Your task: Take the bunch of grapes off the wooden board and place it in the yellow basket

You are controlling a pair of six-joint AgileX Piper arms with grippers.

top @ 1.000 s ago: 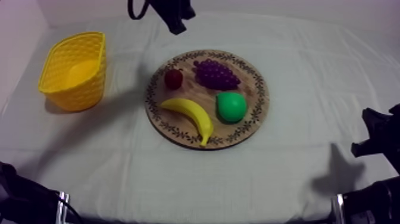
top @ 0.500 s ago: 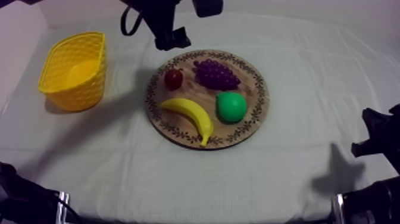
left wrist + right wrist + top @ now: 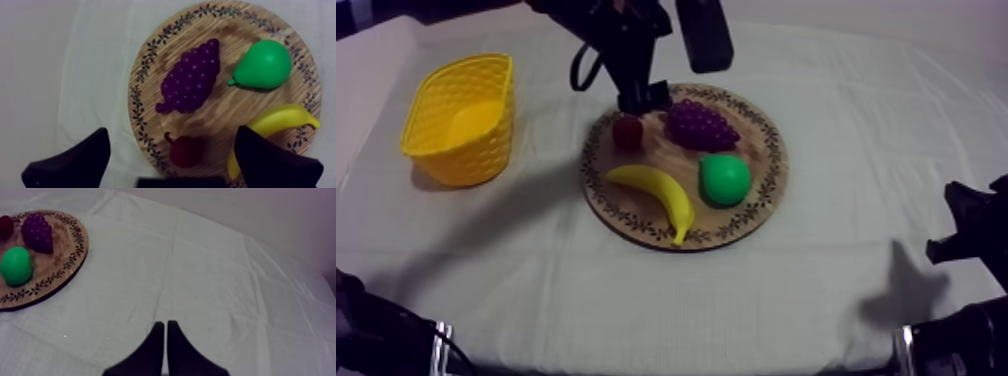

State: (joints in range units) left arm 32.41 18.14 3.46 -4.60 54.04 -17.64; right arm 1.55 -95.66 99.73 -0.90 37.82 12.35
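L tool [image 3: 172,131]: released; fingers [image 3: 75,162] spread wide w/ nothing gripped betw. them; hangs over the rim side of the wooden board [image 3: 772,190]; arm comes in from upper left in top view.
Bunch of grapes [image 3: 190,80]: purple; lies on the board, not held; just ahead of L tool's fingertips, roughly in line w/ the gap betw. them; apart from both fingers in L wrist view.
Small red fruit [image 3: 185,150]: on the board; nearer L tool than the grapes, in the gap betw. its fingers as seen from L wrist; just beside the grapes; can't tell how high the tool is above it.
Banana [image 3: 280,125]: yellow; on the board; one end just beside one L tool finger, partly hidden behind that fingertip.
Pear [image 3: 262,65]: green; on the board; farther from L tool than the grapes, on the banana-side finger's side; near the grapes but not touching.
Yellow basket [image 3: 476,150]: stands on the worktop [image 3: 536,270]; well apart from L tool, off to its side; apart from the board too.
R tool [image 3: 165,333]: clenched on nothing; fingers lie together as a narrow wedge; over bare grey-white cloth; the board is well apart from it, ahead & off to one side, w/ grapes, pear & red fruit seen on it.
Worktop: cloth-covered, creased; carries board & basket.
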